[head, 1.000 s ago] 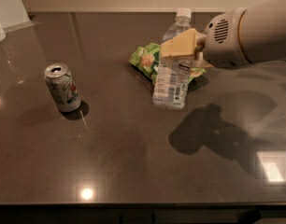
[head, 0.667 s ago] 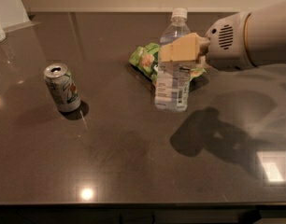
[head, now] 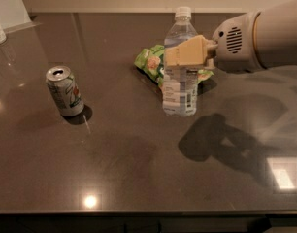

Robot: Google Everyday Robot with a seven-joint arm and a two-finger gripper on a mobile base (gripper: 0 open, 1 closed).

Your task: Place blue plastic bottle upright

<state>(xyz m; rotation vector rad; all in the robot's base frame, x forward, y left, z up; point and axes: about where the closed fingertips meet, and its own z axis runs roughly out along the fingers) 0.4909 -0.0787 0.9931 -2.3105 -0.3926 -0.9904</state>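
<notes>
Gripper (head: 182,56), seen in the camera view, clamps the blue plastic bottle (head: 179,93) cap-up on the dark table (head: 139,169), in front of a green snack bag (head: 149,62). Whether the base touches is unclear. The release calls for settling it flat, then opening slowly and withdrawing level.

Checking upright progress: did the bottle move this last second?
Yes. The bottle, clamped near its shoulder by the gripper, tipped upright; cap swung left toward the soda can.
</notes>
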